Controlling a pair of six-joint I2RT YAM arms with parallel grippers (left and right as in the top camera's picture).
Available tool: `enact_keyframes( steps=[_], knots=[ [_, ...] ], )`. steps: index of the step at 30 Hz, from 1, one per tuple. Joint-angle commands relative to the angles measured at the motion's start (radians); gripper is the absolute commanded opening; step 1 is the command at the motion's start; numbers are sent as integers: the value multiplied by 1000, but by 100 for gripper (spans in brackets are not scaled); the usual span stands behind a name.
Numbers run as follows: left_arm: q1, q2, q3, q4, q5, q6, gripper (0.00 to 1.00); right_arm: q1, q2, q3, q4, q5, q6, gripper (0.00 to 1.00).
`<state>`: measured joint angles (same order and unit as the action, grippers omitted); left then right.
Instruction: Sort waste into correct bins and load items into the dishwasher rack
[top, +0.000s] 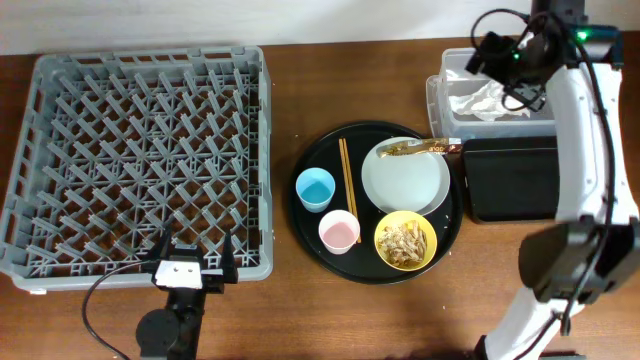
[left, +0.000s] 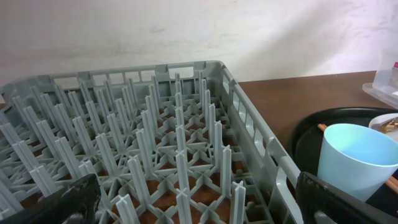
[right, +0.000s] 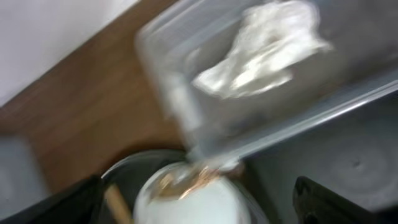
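Right gripper (top: 492, 52) hangs over the clear tub (top: 438, 95), fingers spread and empty; left gripper (top: 198, 255) sits at the near wall of the rack (top: 140, 160), likewise spread and empty. Napkin (top: 485, 100) lies inside the tub; wrapper (top: 428, 148) lies flat across the far rim of the plate (top: 405, 185), one end just beside the tub; scraps (top: 405, 243) sit in the bowl (top: 380, 237); black bin (top: 510, 180) and rack hold nothing.

Risks, as judged: the wrapper is thin and flat, so the fingers may skid on the plate or shove it against the bowl and spill scraps; the right wrist view is blurred, so aim is uncertain.

Obstructions: tub wall and bin edge crowd the wrapper; chopsticks (top: 346, 175) lie between plate and blue cup (top: 315, 188); pink cup (top: 339, 232) stands close beside the bowl; all share the round tray (top: 312, 155) on the counter (top: 350, 80).
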<state>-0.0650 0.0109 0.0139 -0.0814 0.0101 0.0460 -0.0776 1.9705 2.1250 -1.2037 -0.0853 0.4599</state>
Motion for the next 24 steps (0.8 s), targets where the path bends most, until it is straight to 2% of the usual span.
enact_keyframes(
  steps=[1, 6, 11, 14, 18, 21, 22, 23, 24],
  knots=[
    [2, -6, -5, -2, -6, 16, 100, 139, 22, -40, -30, 15, 22, 62],
    [2, -6, -5, -2, -6, 16, 100, 241, 41, -251, 49, 146, 268, 60],
    [2, -6, -5, -2, -6, 16, 100, 275, 41, -558, 391, 150, 306, 60],
    [2, -6, -5, -2, -6, 16, 100, 275, 42, -674, 484, 151, 309, 61],
    [2, -6, -5, -2, -6, 16, 100, 274, 48, -727, 561, 161, 308, 66],
    [2, -6, -5, -2, -7, 16, 100, 274, 53, -728, 582, 197, 308, 67],
    [2, -6, -5, -2, -6, 16, 100, 274, 60, -728, 585, 204, 304, 66],
    [2, -6, -5, -2, -6, 16, 100, 274, 69, -728, 590, 204, 304, 59],
    [2, -6, -5, -2, -6, 16, 100, 274, 82, -728, 598, 205, 296, 57]
  ],
)
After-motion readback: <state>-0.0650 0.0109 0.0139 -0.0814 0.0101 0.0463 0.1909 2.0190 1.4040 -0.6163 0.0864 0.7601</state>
